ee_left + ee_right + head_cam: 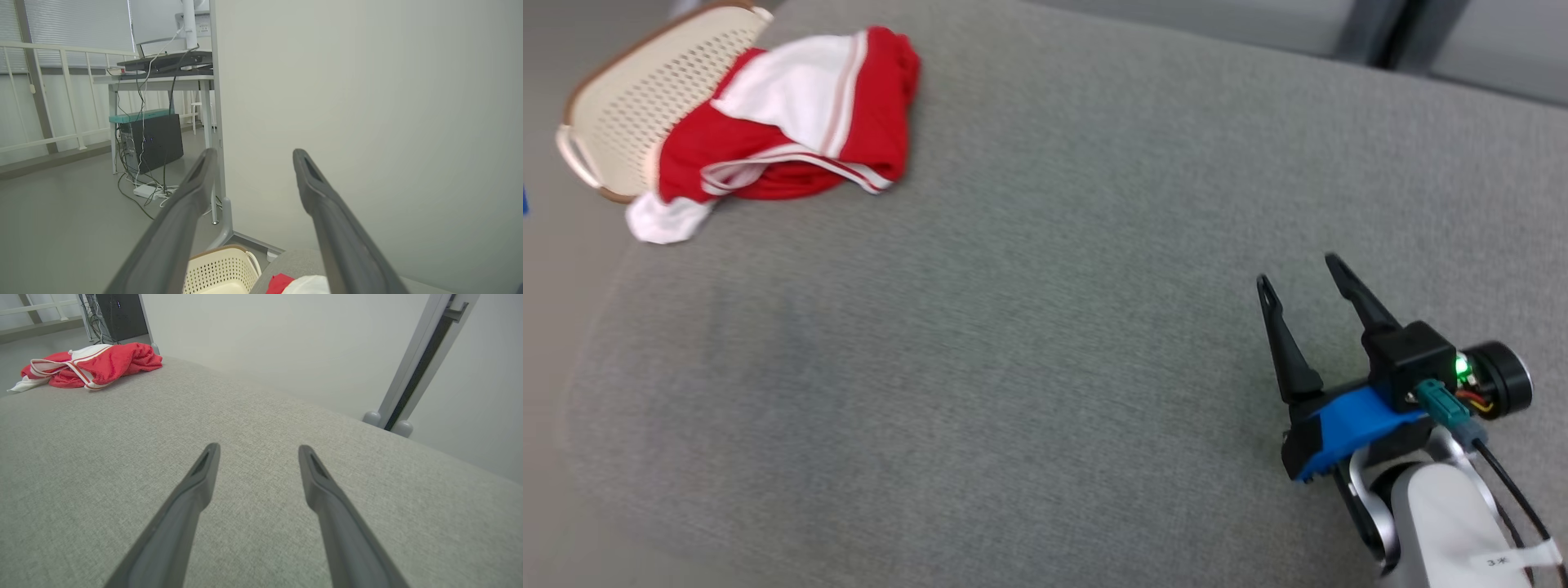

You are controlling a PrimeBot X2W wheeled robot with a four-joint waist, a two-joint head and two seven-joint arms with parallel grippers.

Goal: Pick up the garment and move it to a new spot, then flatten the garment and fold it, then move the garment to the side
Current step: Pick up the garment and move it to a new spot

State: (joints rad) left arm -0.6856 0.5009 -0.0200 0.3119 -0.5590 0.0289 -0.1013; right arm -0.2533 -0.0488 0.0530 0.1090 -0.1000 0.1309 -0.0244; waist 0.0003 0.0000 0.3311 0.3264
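The garment [792, 122] lies in a red-and-white heap well ahead of the right claw [1298, 271] and off to its left, at the far corner of the cushion [1045, 343]. One edge of it overlaps the rim of the basket [621, 106], which suggests it was tipped or pulled out there and is not yet picked up.

The right claw hovers low over the cushion with its fingers spread wide and nothing between them. It points across the fabric, well apart from the heap. It is still moving, and the broad stretch of cushion between it and the garment is free for laying out and flattening.

The left claw [254, 154] is also wide open and holds nothing. It is raised and aimed at the wall, with the garment and basket just below its fingers. Being much nearer, it seems the likelier one to drop onto the heap, and its wide spread suits bunched cloth.
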